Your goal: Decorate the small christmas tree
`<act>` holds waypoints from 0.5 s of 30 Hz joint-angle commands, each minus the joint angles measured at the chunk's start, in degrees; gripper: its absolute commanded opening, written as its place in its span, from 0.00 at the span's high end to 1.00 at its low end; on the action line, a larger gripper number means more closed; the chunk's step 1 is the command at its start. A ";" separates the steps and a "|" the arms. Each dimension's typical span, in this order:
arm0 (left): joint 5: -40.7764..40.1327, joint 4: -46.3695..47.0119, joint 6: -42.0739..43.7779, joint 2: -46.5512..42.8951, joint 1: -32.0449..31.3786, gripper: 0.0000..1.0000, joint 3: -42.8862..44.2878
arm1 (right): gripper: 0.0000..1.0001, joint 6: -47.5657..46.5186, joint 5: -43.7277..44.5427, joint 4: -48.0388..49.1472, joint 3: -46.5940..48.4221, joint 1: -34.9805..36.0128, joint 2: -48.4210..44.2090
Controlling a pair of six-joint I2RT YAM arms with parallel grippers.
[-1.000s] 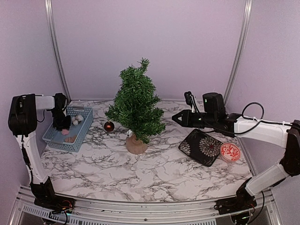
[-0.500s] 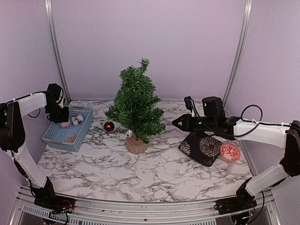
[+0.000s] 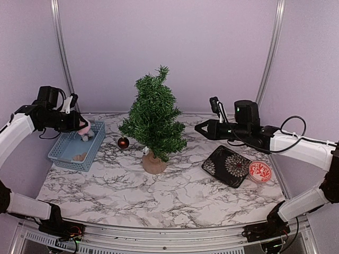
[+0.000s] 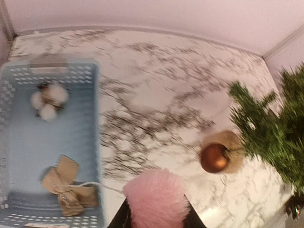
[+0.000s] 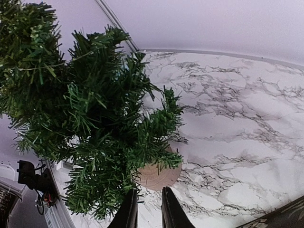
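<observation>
Left hand (image 3: 79, 125) has risen clear of the blue basket (image 3: 73, 164), clamped on a pink pom-pom (image 4: 156, 202); ornament ready to carry. The small christmas tree (image 3: 153, 119) stands mid-table, a red bauble (image 3: 123, 142) hanging on its near low branch, in the approach path. Right hand (image 3: 197, 128) hovers beside the tree, jaws narrowly parted, empty

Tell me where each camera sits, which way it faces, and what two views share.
Top external: fixed above and behind the arms, facing forward and down over the table and tree; both arms, left hand and right hand show.
Left wrist: on the left arm, looking down at the basket; its hand shows below, gripping a pink pompom.
Right wrist: on the right arm, facing the tree close up; its fingers show below.
Shared: left wrist and top both show basket and red ball.
</observation>
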 commanded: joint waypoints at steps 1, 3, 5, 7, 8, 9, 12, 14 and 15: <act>11.96 1.67 -5.24 -6.65 -6.54 1.00 -4.20 | 0.82 -4.16 -2.82 0.03 3.60 0.79 -2.70; 15.32 3.77 -8.79 -10.37 -8.32 1.00 -4.74 | 0.80 -5.34 -3.86 0.27 4.05 1.39 -3.23; 18.99 4.91 -11.36 -13.78 -9.70 1.00 -4.42 | 0.79 -6.83 -4.82 0.52 4.61 2.35 -3.52; 23.31 5.13 -13.35 -16.63 -11.02 1.00 -3.65 | 0.78 -8.98 -5.33 0.92 5.08 4.27 -3.73; 25.68 5.14 -14.25 -17.65 -11.66 1.00 -3.25 | 0.76 -10.06 -5.43 1.30 5.33 5.25 -3.80; 28.06 5.12 -15.67 -18.92 -12.33 1.00 -2.71 | 0.75 -11.10 -5.46 1.81 5.57 6.22 -3.84; 33.18 5.14 -18.35 -20.52 -13.61 1.00 -0.67 | 0.70 -13.42 -5.73 3.38 6.47 9.09 -3.53; 35.11 5.16 -19.60 -20.61 -14.37 1.00 1.39 | 0.66 -14.29 -5.68 5.01 7.07 10.92 -3.29; 35.73 5.26 -20.17 -20.42 -14.76 1.00 2.58 | 0.65 -14.77 -5.67 5.84 7.35 11.87 -3.05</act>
